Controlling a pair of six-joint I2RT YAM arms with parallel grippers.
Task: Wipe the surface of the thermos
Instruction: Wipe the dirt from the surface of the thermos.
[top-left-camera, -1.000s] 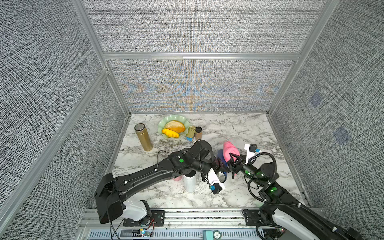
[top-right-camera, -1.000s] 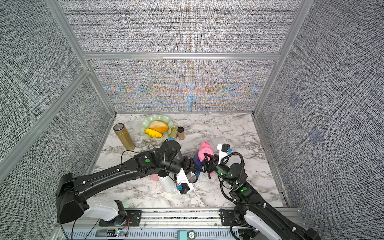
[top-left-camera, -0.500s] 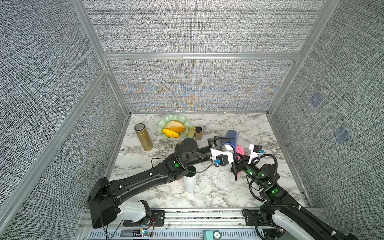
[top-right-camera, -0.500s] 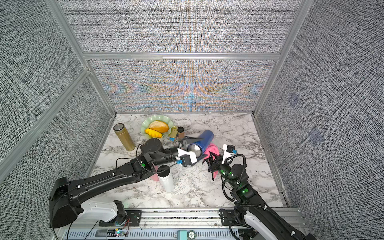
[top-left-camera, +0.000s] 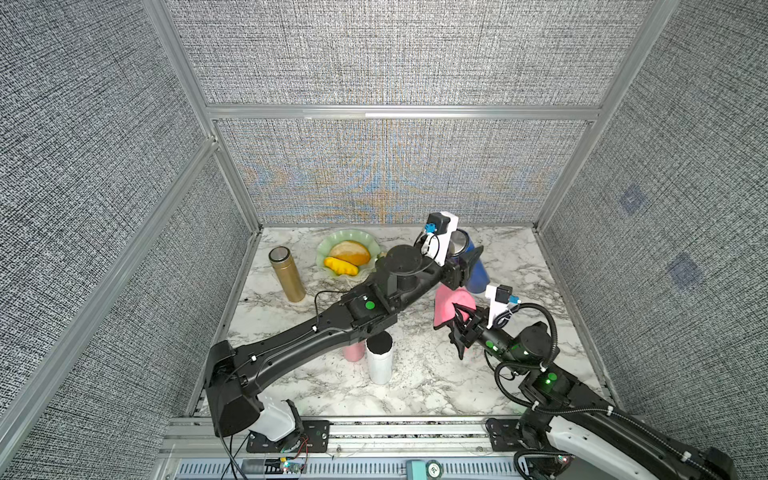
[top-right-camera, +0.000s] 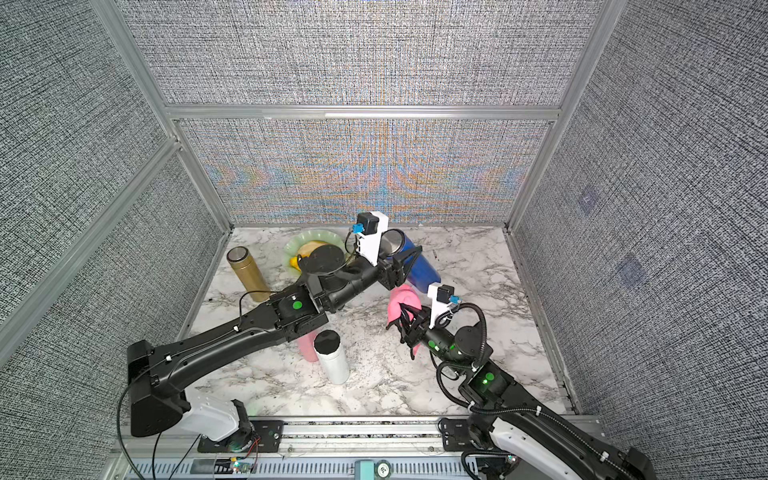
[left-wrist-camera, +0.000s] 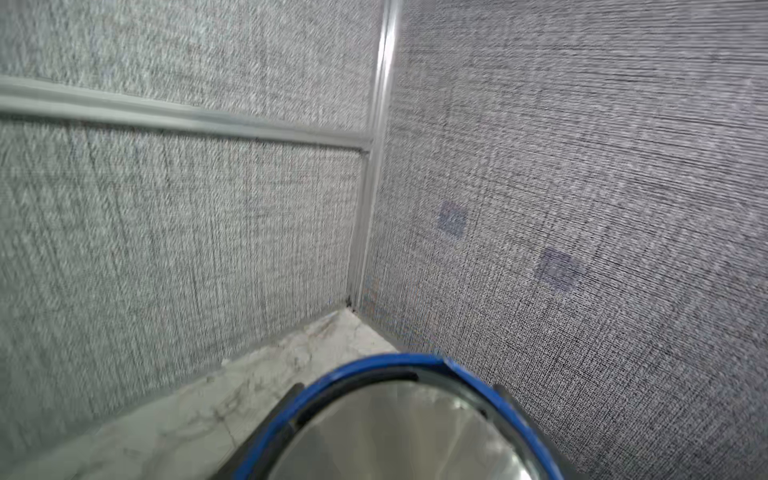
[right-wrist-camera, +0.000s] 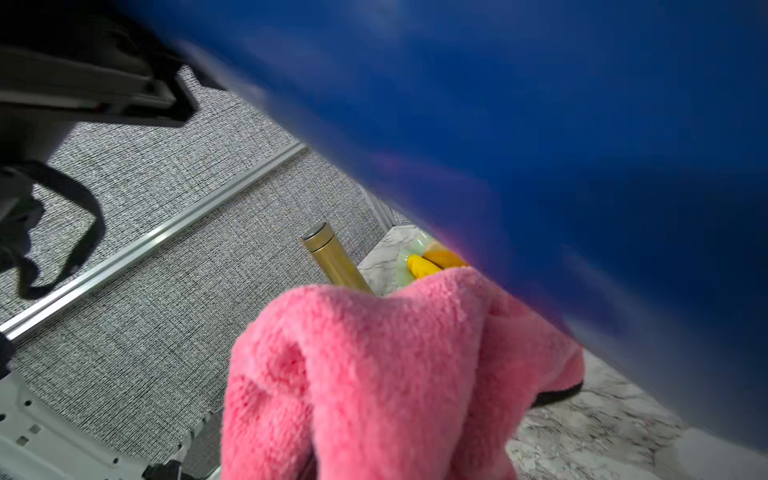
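2 firm grips: left gripper (top-left-camera: 471, 261) clamps the thermos (top-left-camera: 479, 274), right gripper (top-left-camera: 462, 321) pinches the cloth (top-left-camera: 446, 305) — best to press it flat and stroke lengthwise.

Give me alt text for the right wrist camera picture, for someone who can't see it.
A blurred blue thermos fills much of the frame, with a fluffy pink cloth bunched against it. Behind them are a gold bottle and a green plate of yellow food on a marble table, with grey walls.
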